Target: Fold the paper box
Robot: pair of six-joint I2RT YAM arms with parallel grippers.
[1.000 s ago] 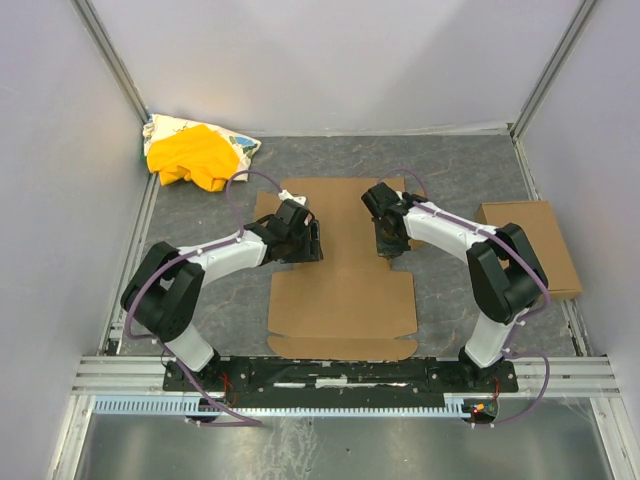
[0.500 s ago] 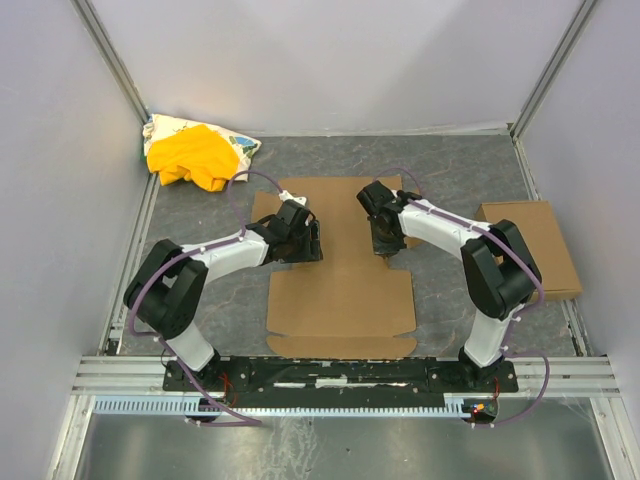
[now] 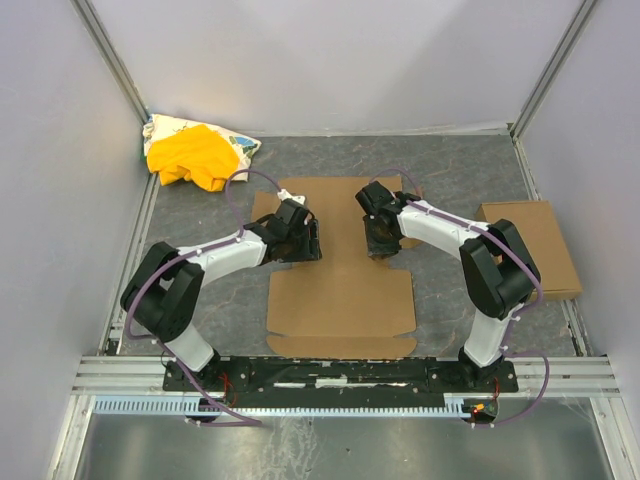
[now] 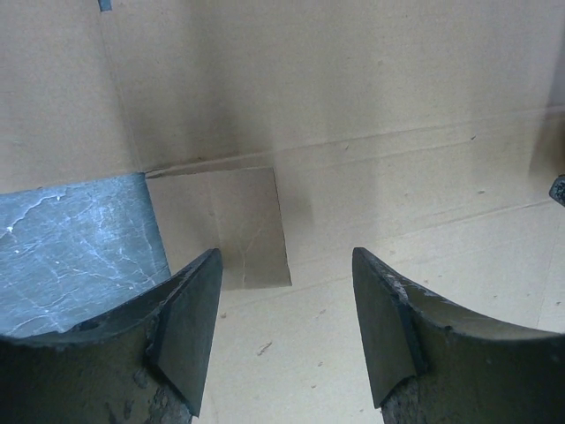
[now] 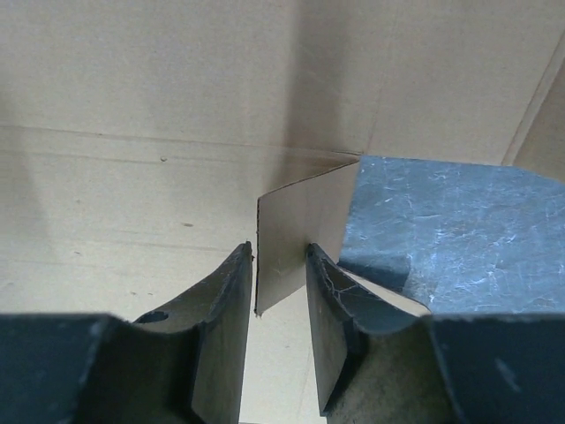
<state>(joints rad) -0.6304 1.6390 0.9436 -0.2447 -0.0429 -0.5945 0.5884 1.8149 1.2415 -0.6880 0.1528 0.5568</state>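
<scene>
Right wrist view: right end effector (image 5: 281, 327) has edged inward, narrowly apart astride a raised tab (image 5: 300, 230) of the paper box (image 3: 340, 300) — folding likely beginning; left end effector (image 4: 287, 336) wide apart.

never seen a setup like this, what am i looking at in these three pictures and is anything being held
Two robot arms are bolted at the near edge of a table, each ending in a two-finger gripper. The wide picture comes from a fixed camera above and behind them; the other two come from cameras on the wrists, looking past each arm's own fingers. On the table lie a flat brown paper box, not yet folded, a yellow cloth in the far left corner and a smaller cardboard rectangle at the right. The left gripper is open above the cardboard, holding nothing. The right gripper has its fingers close either side of a raised flap of the box; whether it pinches it is unclear.
</scene>
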